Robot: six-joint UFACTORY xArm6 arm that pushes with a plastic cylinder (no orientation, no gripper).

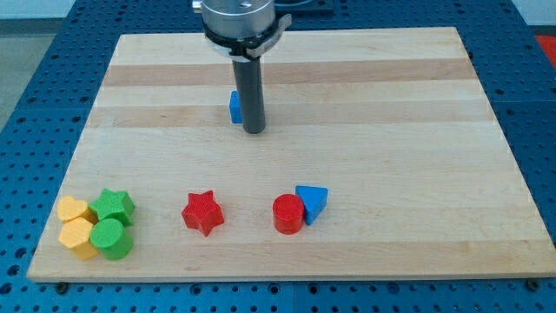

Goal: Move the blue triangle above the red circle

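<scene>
Meanwhile my tip point(254, 130) rests beside a blue block point(234, 107), far from the blue triangle point(313, 202) touching the red circle point(287, 214); no claw shows.

Most of a small blue block point(234, 106) is hidden behind my rod, just to the view's left of my tip point(254, 131); only a sliver shows, so its shape cannot be told. The arm point(238, 17) above the rod is cut off by the view's top edge. Well below my tip, the red circle point(287, 214) touches the blue triangle's point(314, 202) left side.
</scene>
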